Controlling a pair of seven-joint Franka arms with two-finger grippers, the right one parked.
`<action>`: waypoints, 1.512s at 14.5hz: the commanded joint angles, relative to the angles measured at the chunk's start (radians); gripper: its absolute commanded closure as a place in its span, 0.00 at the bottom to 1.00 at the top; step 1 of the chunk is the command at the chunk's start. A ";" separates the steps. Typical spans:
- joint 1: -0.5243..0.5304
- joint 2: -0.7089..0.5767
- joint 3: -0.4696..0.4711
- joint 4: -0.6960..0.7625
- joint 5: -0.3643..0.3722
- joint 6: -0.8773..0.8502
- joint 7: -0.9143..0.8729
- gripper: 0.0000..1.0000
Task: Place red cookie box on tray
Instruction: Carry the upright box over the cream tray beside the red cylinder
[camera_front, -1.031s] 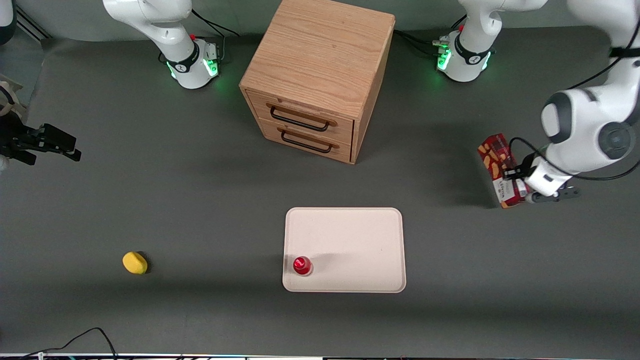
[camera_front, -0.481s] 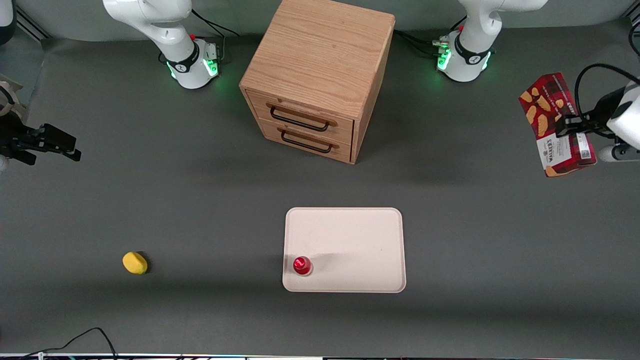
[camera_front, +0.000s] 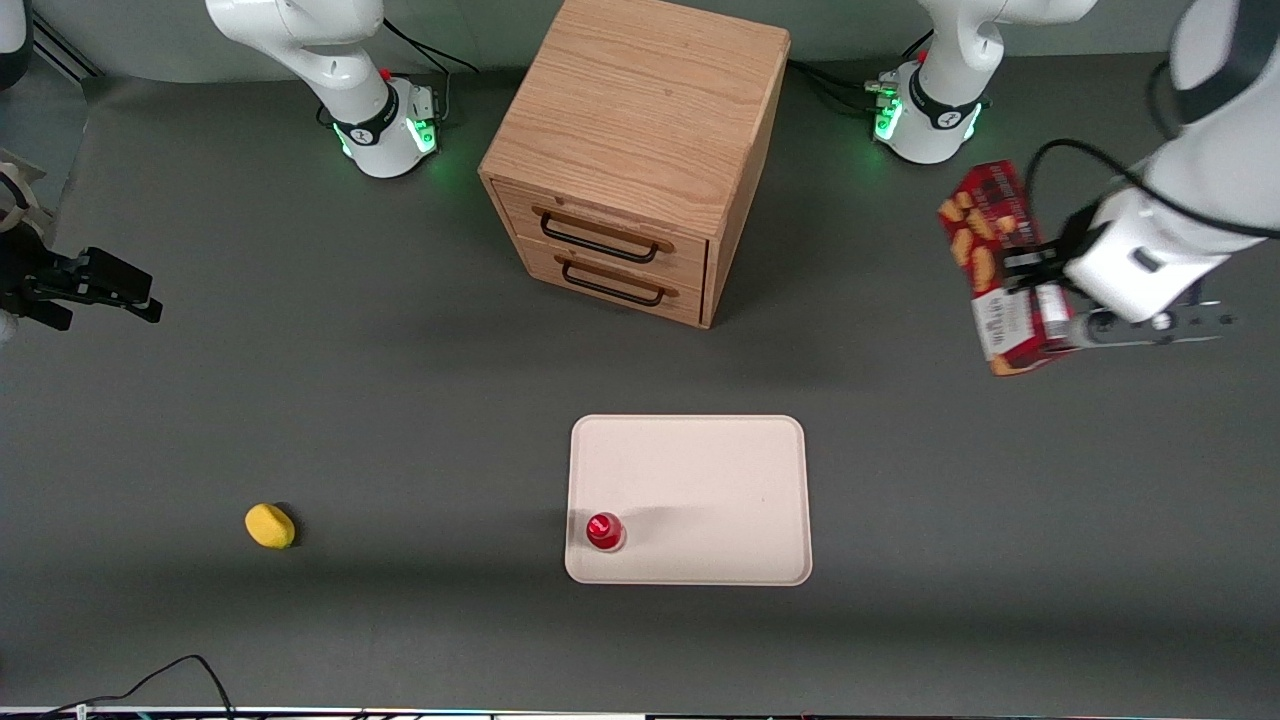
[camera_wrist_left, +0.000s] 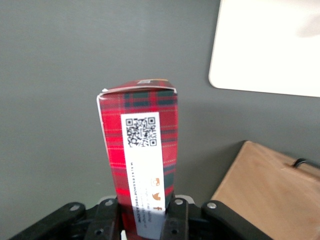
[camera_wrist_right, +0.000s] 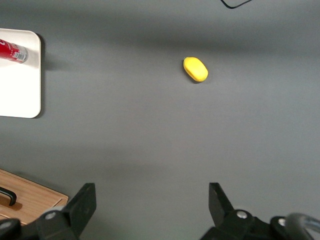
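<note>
Red cookie box lifted higher, pincer-clamped.

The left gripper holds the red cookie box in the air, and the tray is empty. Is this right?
Not quite. The gripper does hold the red cookie box in the air, but the tray is not empty: the front view shows a small red-capped item standing on it.

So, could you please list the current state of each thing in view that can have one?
gripper: shut on the red cookie box, above the table toward the working arm's end.
red cookie box: held off the table, tilted, not on the tray.
tray: flat on the table, holding only a red-capped bottle.
cabinet: both drawers closed.
</note>
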 joint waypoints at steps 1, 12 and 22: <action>-0.004 0.127 -0.120 0.155 -0.013 -0.018 -0.219 1.00; -0.120 0.552 -0.250 0.493 0.098 0.256 -0.610 1.00; -0.090 0.619 -0.245 0.184 0.277 0.690 -0.538 1.00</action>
